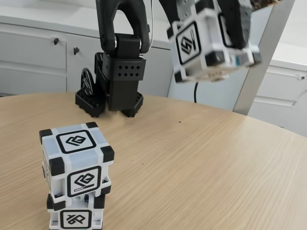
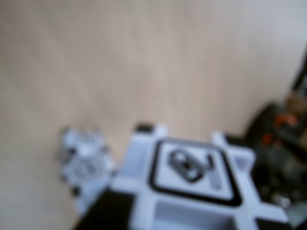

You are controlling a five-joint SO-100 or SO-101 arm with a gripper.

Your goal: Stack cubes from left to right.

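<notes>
Two white cubes with black corners stand stacked at the table's near left in the fixed view: the upper cube [image 1: 76,160] sits on the lower cube [image 1: 76,215], slightly turned against it. High at the upper right, a third cube [image 1: 192,45] hangs tilted in the air, with my gripper [image 1: 205,32] shut on it from above. In the blurred wrist view that held cube [image 2: 192,172] is in the foreground, and the stack [image 2: 86,160] shows small on the table to its left.
The arm's black base [image 1: 120,76] stands at the back of the round wooden table [image 1: 201,158]. White cabinets and a slanted grey post [image 1: 264,52] lie behind. A dark blurred shape [image 2: 283,158] sits at the right in the wrist view.
</notes>
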